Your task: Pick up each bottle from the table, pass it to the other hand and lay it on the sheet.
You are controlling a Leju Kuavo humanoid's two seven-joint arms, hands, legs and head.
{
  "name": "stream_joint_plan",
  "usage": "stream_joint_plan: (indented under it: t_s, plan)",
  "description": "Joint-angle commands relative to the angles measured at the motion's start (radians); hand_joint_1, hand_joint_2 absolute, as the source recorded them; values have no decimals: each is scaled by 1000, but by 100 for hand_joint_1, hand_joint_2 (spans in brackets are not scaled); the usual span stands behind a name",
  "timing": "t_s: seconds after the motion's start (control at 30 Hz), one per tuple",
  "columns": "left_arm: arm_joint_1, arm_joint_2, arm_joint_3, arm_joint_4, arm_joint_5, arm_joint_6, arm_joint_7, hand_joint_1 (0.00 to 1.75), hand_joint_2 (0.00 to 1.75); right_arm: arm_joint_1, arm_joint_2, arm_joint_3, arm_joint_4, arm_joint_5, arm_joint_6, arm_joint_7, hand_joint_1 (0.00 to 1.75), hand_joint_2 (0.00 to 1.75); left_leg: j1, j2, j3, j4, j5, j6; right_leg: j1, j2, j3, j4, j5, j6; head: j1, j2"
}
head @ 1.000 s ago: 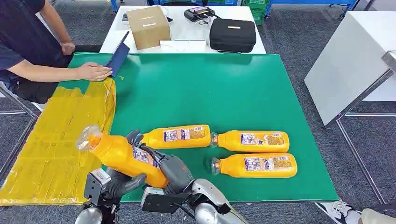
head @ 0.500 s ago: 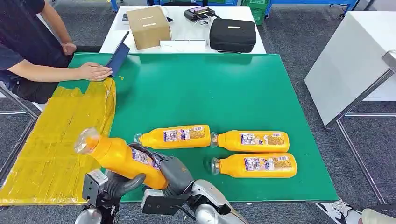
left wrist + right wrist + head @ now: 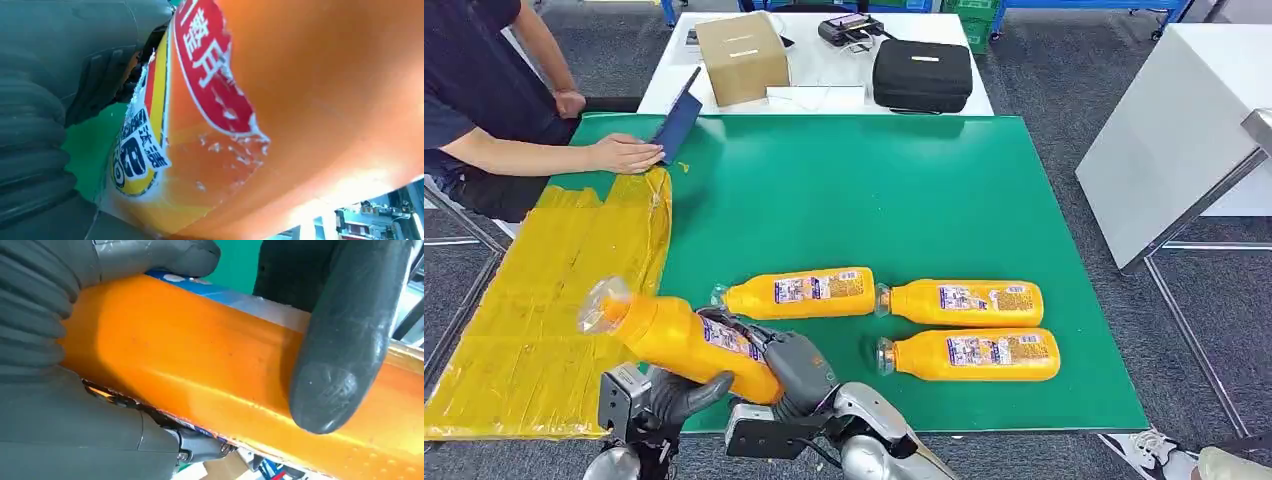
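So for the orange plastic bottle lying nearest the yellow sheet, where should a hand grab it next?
Probably around the labelled middle of that orange plastic bottle, coming from above. It lies flat on the green table, neck toward the yellow sheet, its long sides clear.

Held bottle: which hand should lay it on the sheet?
Left, likely. The left hand grips the held bottle from the side nearest the yellow sheet, and the neck already overhangs it. The right hand, also gripping, sits further from the sheet.
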Motion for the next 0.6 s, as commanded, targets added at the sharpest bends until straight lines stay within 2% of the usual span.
stream_joint_plan:
  t_s: [0.03, 0.13, 0.17, 0.2, 0.23, 0.33, 0.4, 0.53, 0.6]
  plan:
    - [-54, -17, 136, -36, -290, 334, -6, 175, 175, -9, -82, -136, -46, 27, -115, 84, 0, 175, 1, -2, 1, 0, -1, -1, 0, 1, 2, 0, -1, -1, 0, 0]
    - [-123, -8, 247, 24, -580, 566, -12, 175, 175, -60, -163, -276, -66, -22, -25, 79, 0, 175, 1, -4, 0, 1, 1, 0, 0, -1, 1, 0, 0, -1, -1, 0]
    - [-128, -6, 263, 47, -601, 583, -20, 175, 175, -67, -173, -307, -60, -29, -9, 62, 0, 0, 1, -5, 0, 1, 1, -1, 0, 0, 2, 0, 0, -1, 0, 0]
    - [-121, 1, 291, 78, -715, 697, -25, 175, 175, -84, -191, -341, -47, -32, -3, 56, 0, 0, 0, -4, 0, 0, 1, 0, 0, 0, 1, -1, 1, 0, 0, 0]
    - [-115, 8, 312, 99, -754, 752, -36, 175, 175, -96, -202, -360, -39, -34, 9, 50, 0, 0, 1, -3, 2, 0, 1, 0, 0, 2, 3, -1, 1, 0, 0, 0]
    - [-88, 24, 355, 113, -787, 823, -62, 175, 175, -102, -236, -392, -43, -36, 30, 44, 0, 0, 0, 1, 3, 0, 1, 0, -1, 7, 3, -1, 2, 1, 0, 0]
    - [-81, 24, 375, 105, -831, 877, -76, 175, 175, -106, -248, -403, -34, -36, 33, 44, 0, 0, -1, 0, 3, -1, 2, 1, -1, 6, 3, -1, 4, 0, 0, 0]
    - [-102, -17, 443, 73, -1036, 886, -71, 175, 175, -167, -259, -391, 28, -38, 54, 56, 0, 0, -1, 0, 1, 1, 1, 1, -1, 5, 2, 0, 4, 0, 0, 0]
    - [-112, -17, 450, 84, -1105, 886, -55, 175, 175, -190, -256, -392, 55, -50, 66, 63, 0, 0, -1, 0, -1, 1, 2, 1, -1, 4, 0, 1, 4, 0, 0, 0]
